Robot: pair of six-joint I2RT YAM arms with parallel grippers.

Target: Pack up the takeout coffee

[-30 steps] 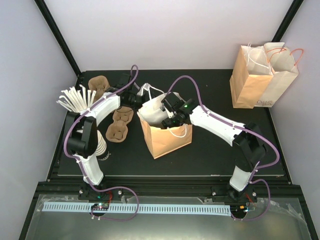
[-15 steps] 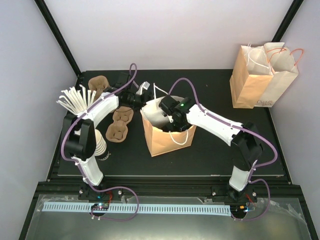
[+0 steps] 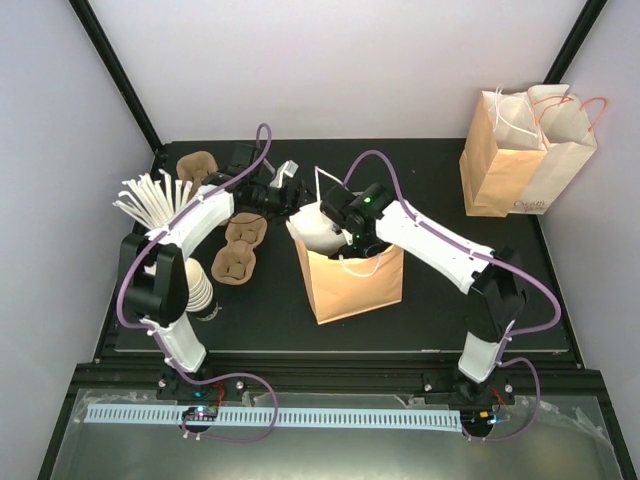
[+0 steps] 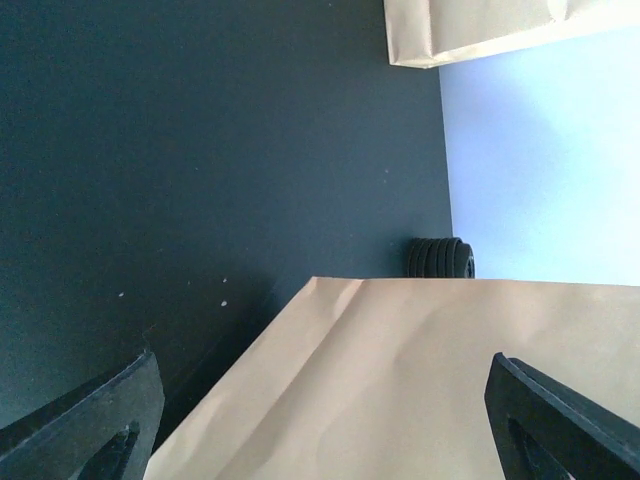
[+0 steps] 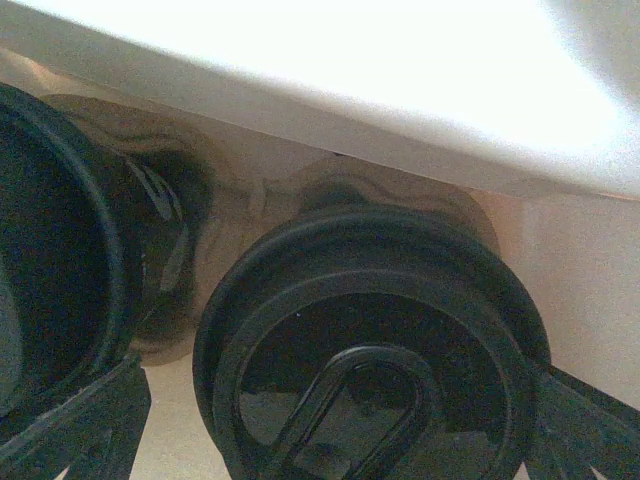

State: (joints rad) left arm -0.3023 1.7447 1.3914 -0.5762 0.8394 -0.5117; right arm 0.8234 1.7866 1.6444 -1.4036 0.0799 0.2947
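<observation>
A brown paper bag (image 3: 352, 280) stands open mid-table. My right gripper (image 3: 348, 232) reaches down into its mouth. In the right wrist view the takeout coffee (image 5: 370, 340) shows as a glossy black lid right below my right gripper (image 5: 345, 430), between its wide-spread fingers (image 5: 80, 430). A second black lid (image 5: 50, 250) sits to its left, with brown pulp (image 5: 250, 200) around both. From above, both cups are hidden. My left gripper (image 3: 288, 190) is open at the bag's back left corner. In the left wrist view the bag's side (image 4: 400, 380) lies between its spread fingers (image 4: 80, 430).
Brown pulp carriers (image 3: 240, 250) lie left of the bag, another (image 3: 197, 165) at the back left. A stack of lidless white cups (image 3: 198, 285) and fanned white sticks (image 3: 150, 200) stand at the left edge. Two paper bags (image 3: 525, 150) stand back right. Stacked black lids (image 4: 440, 257) sit beyond the bag.
The bag has shifted right and forward and now stands more upright. My right gripper moved slightly back over its mouth. My left gripper moved a little back and right.
</observation>
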